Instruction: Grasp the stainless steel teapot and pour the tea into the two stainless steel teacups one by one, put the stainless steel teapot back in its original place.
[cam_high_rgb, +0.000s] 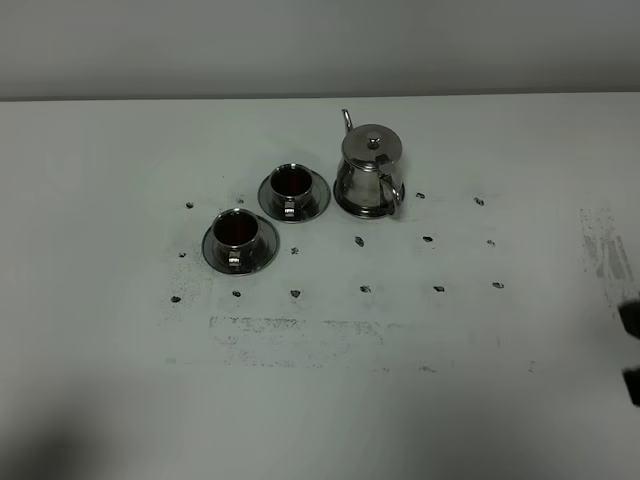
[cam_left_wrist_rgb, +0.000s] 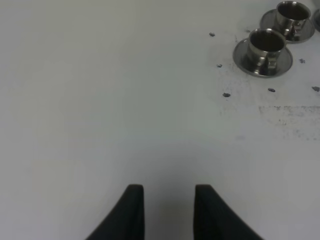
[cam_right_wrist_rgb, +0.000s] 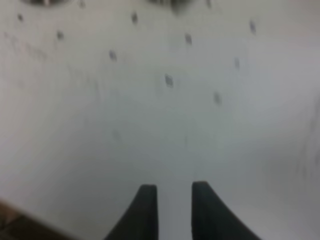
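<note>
Right gripper (cam_right_wrist_rgb: 174, 197) hangs over bare table (cam_high_rgb: 320, 400), its two dark fingers parted by a narrow gap and nothing between them. Left gripper (cam_left_wrist_rgb: 169, 200) is the same story: fingers apart, empty, well back from the action.

Biggest piece first: the stainless steel teapot (cam_high_rgb: 370, 172) sits far ahead of the right gripper and off toward the left arm's side, resting directly on the table. Rounded, mirror-bright body, domed lid with a knob, thin spout curling up at the back, looped handle turned toward the robot.

Smaller now: the two stainless steel teacups (cam_high_rgb: 265, 210), each on its own saucer, stand ahead of the left gripper and toward the right arm's side. The wrist view shows the nearer cup (cam_left_wrist_rgb: 267, 49) well. Both look dark reddish inside in the high view, so tea (cam_high_rgb: 291, 180) seems already in them.

My read: pouring looks done, pot home, arms clear. If a grasp is still wanted, go for the handle square-on and keep the pot level, because polished steel slips.
</note>
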